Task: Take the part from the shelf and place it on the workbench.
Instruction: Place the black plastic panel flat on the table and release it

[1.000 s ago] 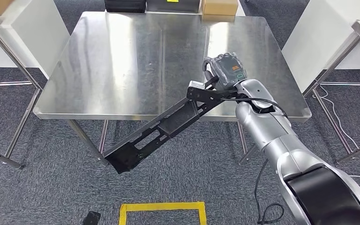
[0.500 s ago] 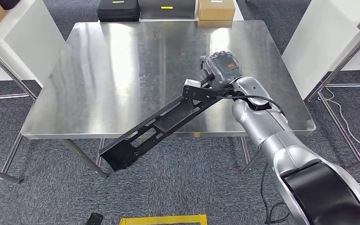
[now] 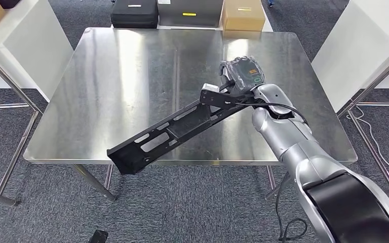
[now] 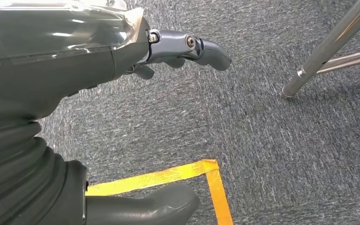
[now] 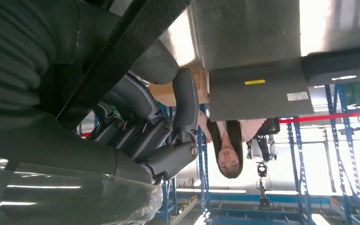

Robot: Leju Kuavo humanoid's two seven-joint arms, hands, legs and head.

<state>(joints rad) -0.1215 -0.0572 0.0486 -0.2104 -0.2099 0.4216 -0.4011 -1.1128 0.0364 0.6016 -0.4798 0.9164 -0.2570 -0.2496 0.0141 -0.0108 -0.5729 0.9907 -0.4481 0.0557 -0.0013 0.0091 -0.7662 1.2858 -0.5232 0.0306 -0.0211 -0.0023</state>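
Your left hand (image 4: 122, 56) hangs over grey carpet (image 4: 262, 122), holding nothing; fingers (image 4: 201, 47) stretched out, thumb (image 4: 145, 208) apart from them. Yellow tape (image 4: 178, 174) on the carpet w/ a corner just past the thumb tip. Metal leg (image 4: 330, 49) slants down to the carpet, w/ a crossbar (image 4: 351, 61) meeting it near the foot.

1. No text can be read anywhere.
2. Yellow labels on the grey case (image 3: 190, 11) and cardboard box (image 3: 242, 14) beyond the bench's far edge are too small to read.
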